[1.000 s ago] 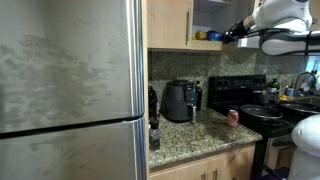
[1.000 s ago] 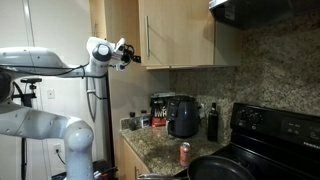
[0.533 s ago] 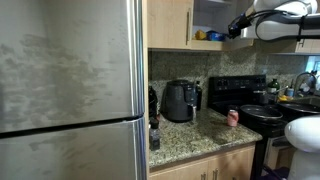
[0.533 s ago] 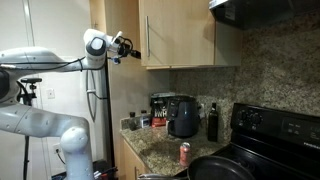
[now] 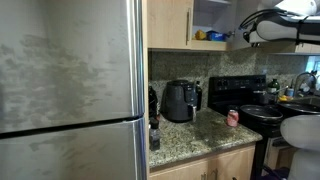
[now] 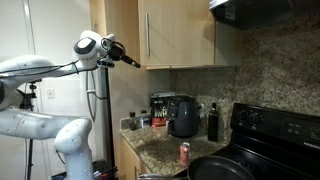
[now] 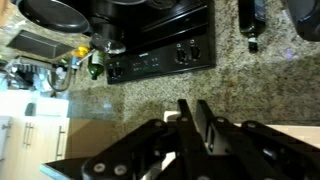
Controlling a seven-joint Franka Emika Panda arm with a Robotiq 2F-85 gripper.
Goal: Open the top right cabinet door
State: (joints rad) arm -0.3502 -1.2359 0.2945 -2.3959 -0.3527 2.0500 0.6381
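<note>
The top right cabinet door (image 6: 185, 35) hangs above the stove-side end of the granite countertop (image 6: 150, 145). In an exterior view it shows its broad honey-tan face, long axis upright, with the slim silver bar handle (image 6: 148, 38) running vertically along its left edge. Its top is cut off by the frame. In an exterior view the compartment (image 5: 212, 20) beside the twin door (image 5: 168, 22) stands uncovered, with yellow and blue items on its shelf. The opened door itself is hard to pick out there, lost near the gripper (image 5: 242, 35). The gripper (image 6: 132, 63) points at the door's lower left corner, just beside the handle's lower end; whether it touches the wood cannot be told. In the wrist view the gripper (image 7: 190, 103) comes in from the bottom with its dark jaws drawn almost together, only a thin slit between them and something most likely held. Beyond it that view looks down on the speckled countertop (image 7: 150, 95), the black stove's control panel (image 7: 160, 58) and a dark bottle (image 7: 252, 25) cut off at the top edge. On the countertop a black air fryer (image 5: 180, 100) stands at the back edge. A red can (image 5: 233, 117) sits near the edge next to the stove (image 5: 250, 100), and the steel refrigerator (image 5: 70, 90) fills the far side.
</note>
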